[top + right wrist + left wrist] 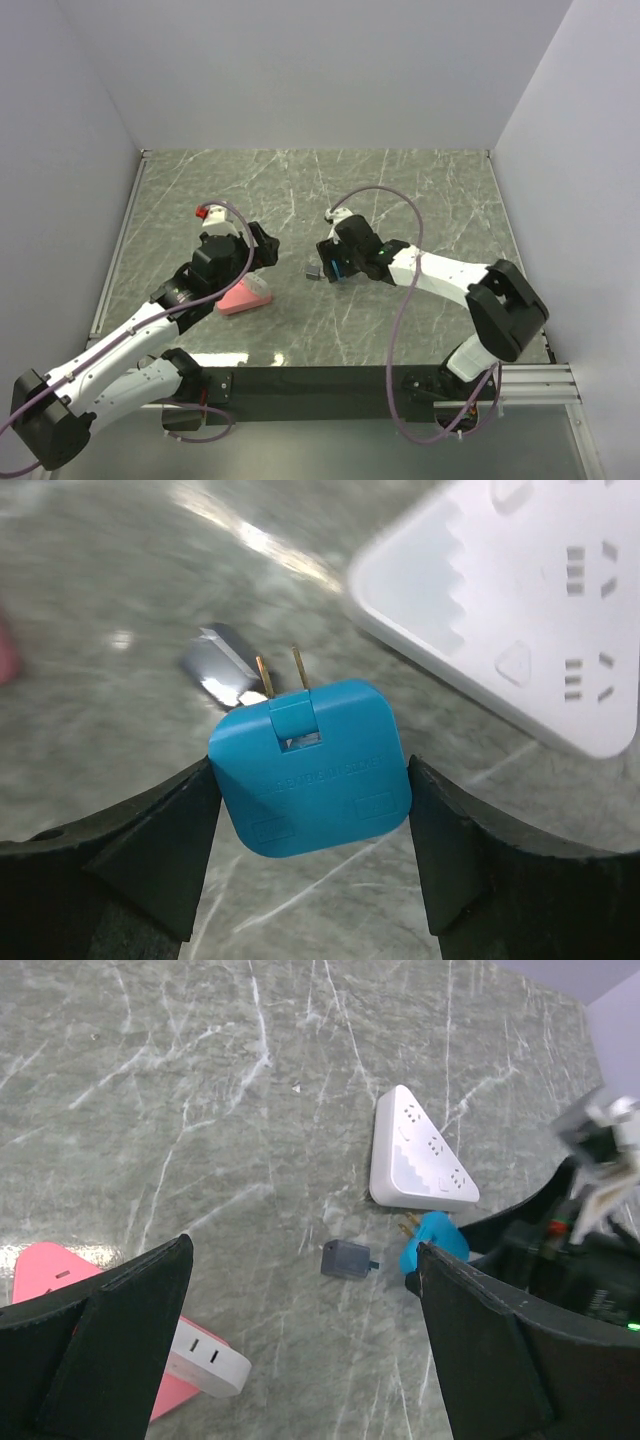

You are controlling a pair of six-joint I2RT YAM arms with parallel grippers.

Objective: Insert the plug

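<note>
Now the right jaws grip the blue plug.

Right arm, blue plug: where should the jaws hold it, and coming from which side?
Grip the blue plug across the two side edges of its flat square body, approaching from the rear edge. Its brass prongs stick out of the opposite edge, toward the white power strip, so this hold leaves them free.
</note>
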